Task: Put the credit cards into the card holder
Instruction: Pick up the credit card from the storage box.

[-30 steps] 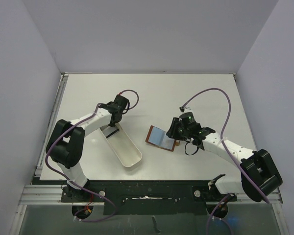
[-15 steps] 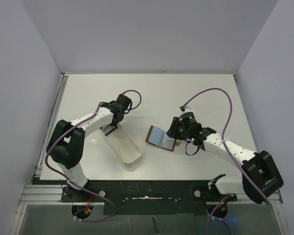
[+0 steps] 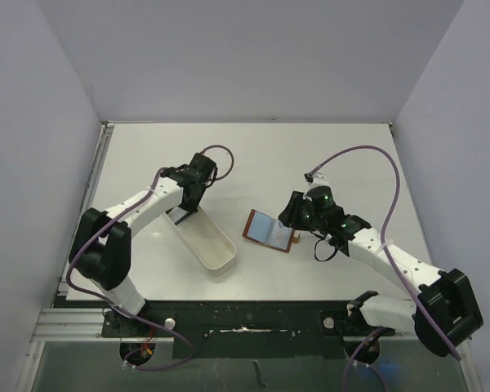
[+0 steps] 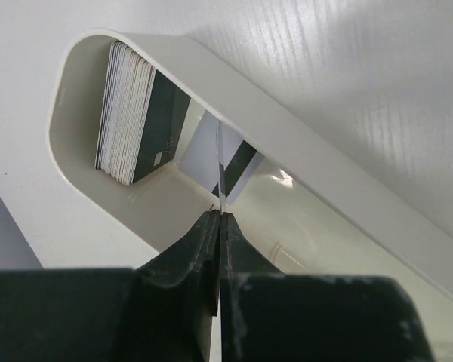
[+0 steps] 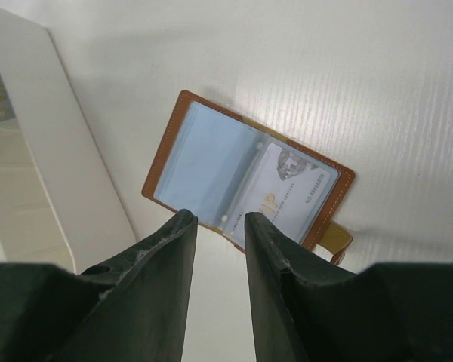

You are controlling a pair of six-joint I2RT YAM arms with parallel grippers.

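Note:
The card holder [image 3: 269, 230] lies open on the table, brown leather with pale blue clear sleeves. In the right wrist view it [image 5: 204, 162] shows a silver card [image 5: 291, 188] in its right sleeve and a tab [image 5: 334, 240]. My right gripper [image 3: 296, 219] is open and empty just above the holder's near edge [image 5: 215, 220]. My left gripper [image 3: 188, 206] is shut on one thin card [image 4: 220, 170], seen edge-on, held upright inside the far end of the white tray. A stack of cards [image 4: 128, 113] stands on edge against the tray's end wall.
The long white tray [image 3: 214, 249] lies slantwise left of the holder; its rim [image 4: 325, 177] runs past my left fingers, and its side [image 5: 30, 151] shows in the right wrist view. Purple cables loop above both arms.
The left gripper has shifted slightly at the tray's far end with the card pinched. The right arm has risen slightly beside the holder, which has not moved.

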